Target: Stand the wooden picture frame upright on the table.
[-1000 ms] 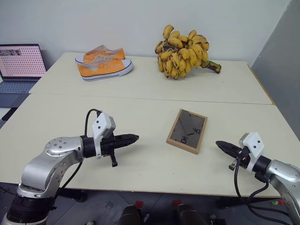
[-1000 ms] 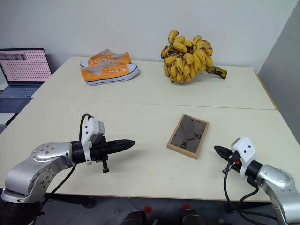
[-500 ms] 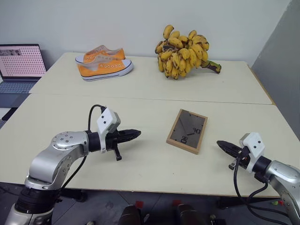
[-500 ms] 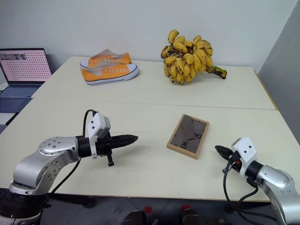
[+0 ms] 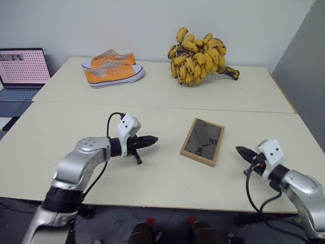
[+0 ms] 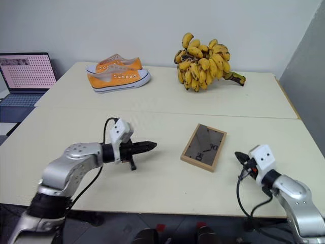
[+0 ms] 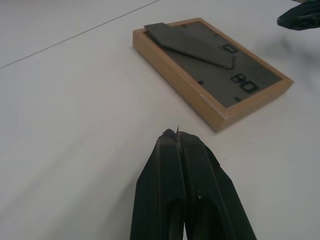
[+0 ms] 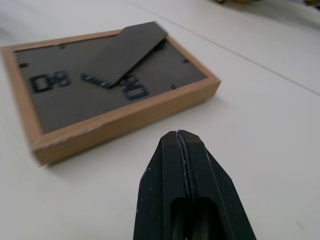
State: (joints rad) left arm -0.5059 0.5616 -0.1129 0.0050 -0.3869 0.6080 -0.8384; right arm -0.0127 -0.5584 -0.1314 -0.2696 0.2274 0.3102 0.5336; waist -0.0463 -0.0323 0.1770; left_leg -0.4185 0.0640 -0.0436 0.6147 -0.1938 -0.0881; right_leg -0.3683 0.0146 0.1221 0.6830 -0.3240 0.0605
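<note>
Change: left tool (image 5: pixel 154 139) has come fwd toward the wooden picture frame (image 5: pixel 203 142) vs a sec ago; right tool (image 5: pixel 239 150) edged in too. Frame itself hasn't moved.
Meaning: approach only, nothing grasped, upright step not yet begun.
Frame: flat, face-down, grey back up, on near panel of desk (image 5: pixel 167 178), between both tools.
Tools: both pinched together, empty.
Pose: both arms low, tips angled inward at frame, near but not touching.

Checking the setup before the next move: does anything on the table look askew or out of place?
Yes: the wooden picture frame lies flat, face down on the table, dark back and fold-out stand up, skewed to the table's edges. Nothing looks spilled or damaged.
</note>
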